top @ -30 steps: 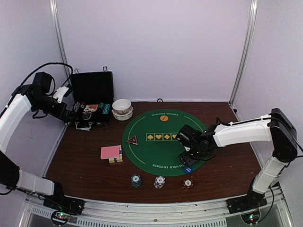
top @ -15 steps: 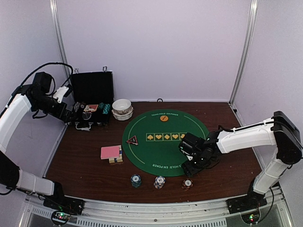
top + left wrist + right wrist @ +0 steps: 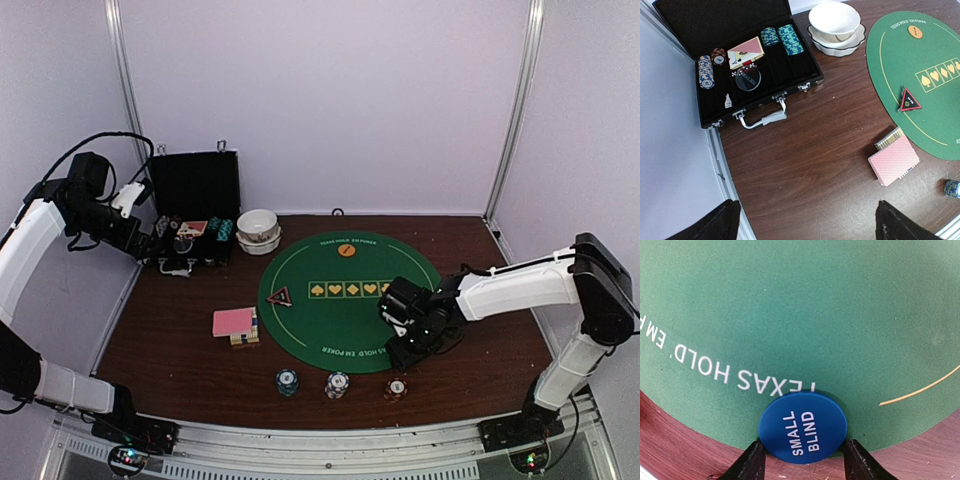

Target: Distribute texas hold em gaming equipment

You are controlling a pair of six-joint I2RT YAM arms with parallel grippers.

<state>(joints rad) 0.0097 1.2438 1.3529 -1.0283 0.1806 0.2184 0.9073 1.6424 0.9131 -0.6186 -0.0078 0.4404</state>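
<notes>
Our right claw [image 3: 802, 458] straddles the blue button [image 3: 803, 426], one finger close against each side; we cannot tell whether it pinches. The button lies across the rim of the green mat [image 3: 790, 315]. Our left claw [image 3: 807, 225] gapes wide above the table [image 3: 805, 150].

Overhead, two wrist views; common mat [image 3: 340, 322]

The round green felt mat [image 3: 790, 300] looks matt and fuzzy; the round blue plastic button [image 3: 803, 427] is smooth; the brown wooden table [image 3: 805, 150] shows grain.
</notes>
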